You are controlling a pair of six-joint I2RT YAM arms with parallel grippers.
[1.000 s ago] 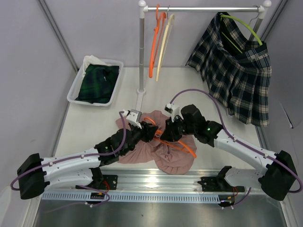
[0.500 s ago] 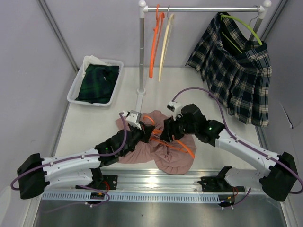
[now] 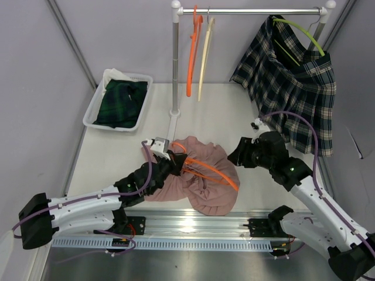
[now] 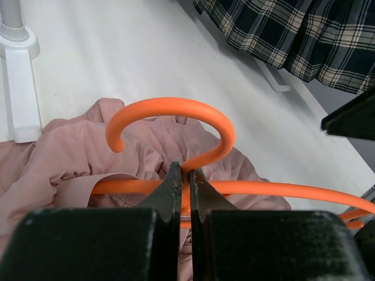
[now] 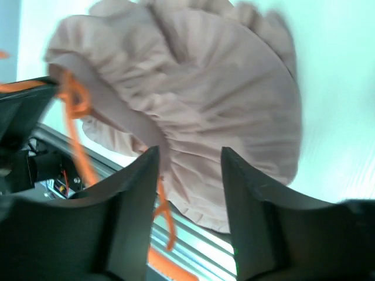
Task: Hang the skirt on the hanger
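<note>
Right now the left gripper (image 4: pixel 185 175) has its jaws closed tight on the neck of the orange plastic hanger (image 4: pixel 171 107), just under the hook, which points far. The right gripper (image 5: pixel 188 161) has its jaws spread apart with nothing between them. It hovers just right of the garment pile, not touching it.

The pink gathered fabric skirt (image 3: pixel 205 196) lies bunched on the white table (image 3: pixel 111 155), centre-near, with the hanger bar running across the top of it toward the near right. The left wrist view shows a fold of waistband lapped over the left arm of the hanger. The right arm looks bare, with fabric under it rather than around it. Can't tell how much waistband is really threaded.

Judged step: get the waistband over the free right end.
- **Left:** should hold firm at the neck and lift a little so the bar clears the pile.
- **Right:** should come in low and pinch one layer of waistband edge only, not the whole bunch. Then it pulls that edge outward and over the bar tip.
- **Risk:** grabbing the ruffled hem instead of the waistband, or dragging the hung side off.

The metal clothes rail (image 3: pixel 252 10) is at the far side. A dark plaid skirt (image 3: pixel 296 93) already hangs there, far right.
</note>
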